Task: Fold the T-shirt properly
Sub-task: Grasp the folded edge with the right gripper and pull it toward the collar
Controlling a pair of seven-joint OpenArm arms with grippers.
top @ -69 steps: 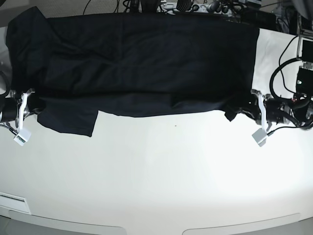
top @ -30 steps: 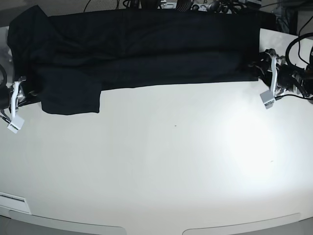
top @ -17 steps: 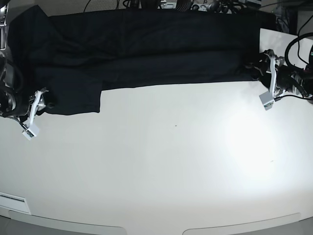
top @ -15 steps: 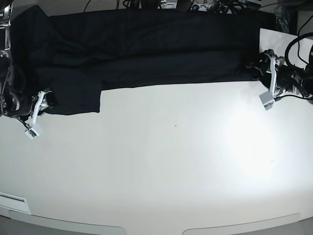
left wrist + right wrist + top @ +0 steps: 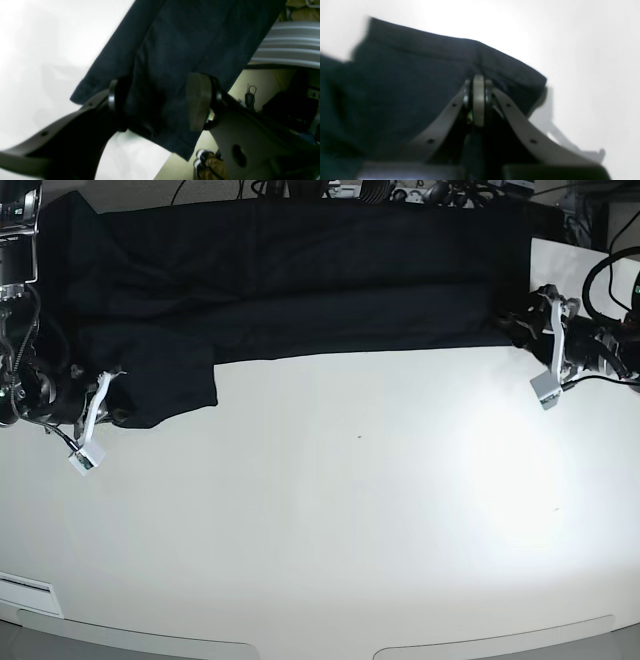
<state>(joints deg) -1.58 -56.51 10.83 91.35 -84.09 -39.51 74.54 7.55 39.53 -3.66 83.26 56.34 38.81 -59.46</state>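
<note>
The black T-shirt (image 5: 300,280) lies as a long band along the table's far edge, with one sleeve (image 5: 165,385) sticking out toward me at the left. My right gripper (image 5: 112,402) sits at that sleeve's outer end. In the right wrist view it (image 5: 478,86) is shut, pinching the dark cloth (image 5: 407,75) near the hem. My left gripper (image 5: 515,322) is at the shirt's right end. In the left wrist view it (image 5: 160,105) stands open, one finger on each side of the shirt's edge (image 5: 190,37).
The white table (image 5: 350,520) stretches wide toward me. Cables and gear (image 5: 400,192) crowd behind the far edge. In the left wrist view the shirt's corner overhangs the table edge, with floor and a pair of shoes (image 5: 207,162) below.
My right gripper stayed shut at the sleeve, shifting a little and dipping lower, and the sleeve's near corner shifted right. The left arm moved and rose a little, and its jaws opened.
</note>
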